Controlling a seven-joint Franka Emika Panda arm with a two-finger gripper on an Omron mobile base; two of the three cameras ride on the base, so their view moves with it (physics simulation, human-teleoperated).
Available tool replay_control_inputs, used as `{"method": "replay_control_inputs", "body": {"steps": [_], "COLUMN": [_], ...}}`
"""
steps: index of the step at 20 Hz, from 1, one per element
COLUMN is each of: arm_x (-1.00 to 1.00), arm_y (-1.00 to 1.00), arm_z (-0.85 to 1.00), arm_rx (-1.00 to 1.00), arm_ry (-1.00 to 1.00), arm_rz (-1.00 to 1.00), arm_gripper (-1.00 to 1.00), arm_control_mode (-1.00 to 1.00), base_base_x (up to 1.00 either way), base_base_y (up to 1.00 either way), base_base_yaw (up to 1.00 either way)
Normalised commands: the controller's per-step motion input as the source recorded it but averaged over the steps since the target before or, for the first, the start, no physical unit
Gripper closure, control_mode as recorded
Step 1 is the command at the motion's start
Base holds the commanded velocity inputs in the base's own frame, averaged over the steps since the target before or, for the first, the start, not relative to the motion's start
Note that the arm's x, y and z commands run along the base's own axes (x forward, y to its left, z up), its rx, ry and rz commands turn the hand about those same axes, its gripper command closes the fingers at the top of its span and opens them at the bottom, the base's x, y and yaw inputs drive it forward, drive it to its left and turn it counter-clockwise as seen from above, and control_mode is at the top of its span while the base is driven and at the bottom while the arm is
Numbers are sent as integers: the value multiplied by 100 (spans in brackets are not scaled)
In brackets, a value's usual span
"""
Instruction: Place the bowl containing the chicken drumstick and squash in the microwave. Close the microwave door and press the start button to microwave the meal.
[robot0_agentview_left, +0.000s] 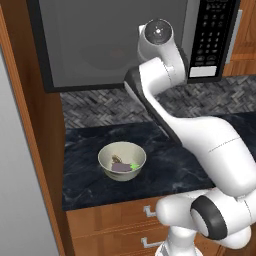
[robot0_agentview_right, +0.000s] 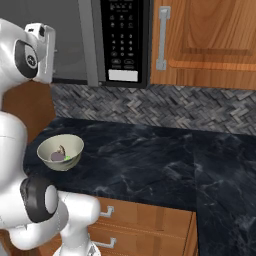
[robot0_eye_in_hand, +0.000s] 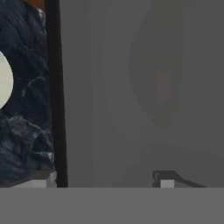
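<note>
You have the microwave door (robot0_agentview_left: 107, 42) closed in front of you, its grey window filling the upper part of the left base view, with the black keypad panel (robot0_agentview_left: 212, 37) at its right edge. The keys carry small white marks, but they are too fine for you to read, and the pale strip below them shows no legible writing. Through the window in the hand view you can make out a faint dark rounded shape with a reddish blur in it, possibly the turntable plate inside the microwave (robot0_agentview_right: 100, 40), though the glass is too murky to be sure. The arm's wrist stands right up against the door, near its right side. Of the pincer (robot0_eye_in_hand: 105, 183) you see just the pale finger tips at the bottom of the hand view, set apart from each other, so it reads as open and holding nothing. On the dark marbled tabletop (robot0_agentview_right: 150, 155), near its left front corner, sits the cream bowl (robot0_agentview_left: 122, 160) with purple and green food.
</note>
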Motion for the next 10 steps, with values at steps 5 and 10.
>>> {"method": "replay_control_inputs", "body": {"steps": [5, 10], "arm_x": [-96, -86], "arm_y": [-11, -32], "arm_z": [7, 20], "arm_rx": [0, 2], "arm_ry": [1, 0], "arm_rz": [9, 10], "arm_gripper": [-100, -100], "arm_control_mode": [-100, -100], "base_base_x": [0, 0], "base_base_y": [0, 0], "base_base_yaw": [0, 0]}}
